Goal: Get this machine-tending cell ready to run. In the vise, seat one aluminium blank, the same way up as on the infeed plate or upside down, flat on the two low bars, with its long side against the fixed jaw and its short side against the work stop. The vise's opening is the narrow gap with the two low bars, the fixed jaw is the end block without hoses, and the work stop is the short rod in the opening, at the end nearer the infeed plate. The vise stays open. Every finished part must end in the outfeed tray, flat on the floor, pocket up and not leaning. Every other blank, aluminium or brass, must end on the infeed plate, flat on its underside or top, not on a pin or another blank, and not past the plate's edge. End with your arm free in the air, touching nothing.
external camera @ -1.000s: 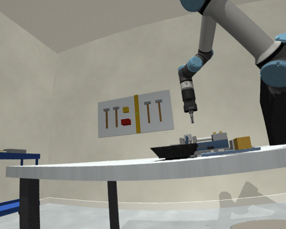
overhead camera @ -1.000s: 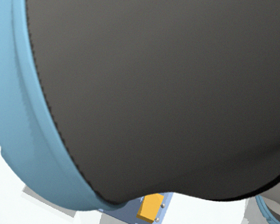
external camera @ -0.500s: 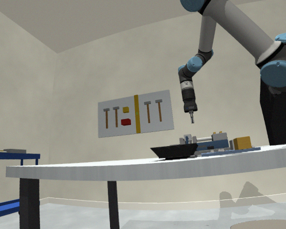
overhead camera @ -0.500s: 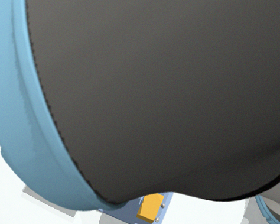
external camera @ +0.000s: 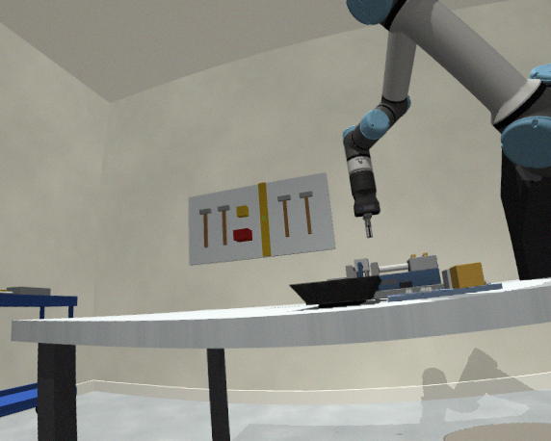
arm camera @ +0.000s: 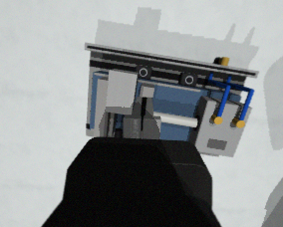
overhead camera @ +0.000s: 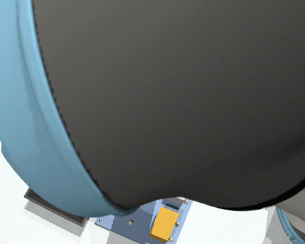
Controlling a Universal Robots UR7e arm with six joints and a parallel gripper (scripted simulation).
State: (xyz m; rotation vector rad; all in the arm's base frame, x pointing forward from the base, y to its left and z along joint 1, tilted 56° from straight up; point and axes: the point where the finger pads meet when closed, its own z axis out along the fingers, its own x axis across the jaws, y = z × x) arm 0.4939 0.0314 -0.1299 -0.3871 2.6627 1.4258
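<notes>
My gripper (external camera: pixel 368 232) is shut and empty, pointing down in the air well above the vise (external camera: pixel 395 272). In the wrist view the closed fingers (arm camera: pixel 142 121) hang over the vise (arm camera: pixel 169 107), near its end without hoses. A light grey block (arm camera: pixel 121 89) sits at that end. The blue hoses (arm camera: pixel 229 95) are at the other end. A brass blank (overhead camera: pixel 164 224) lies on the blue infeed plate (overhead camera: pixel 143 227), next to pins; it also shows in the exterior view (external camera: pixel 466 274). The vise's opening is partly hidden by my fingers.
The black outfeed tray (external camera: pixel 337 290) stands on the table in front of the vise; its corner shows in the top view (overhead camera: pixel 55 208). The arm's body (overhead camera: pixel 168 83) blocks most of that view. A tool board (external camera: pixel 262 219) hangs on the back wall.
</notes>
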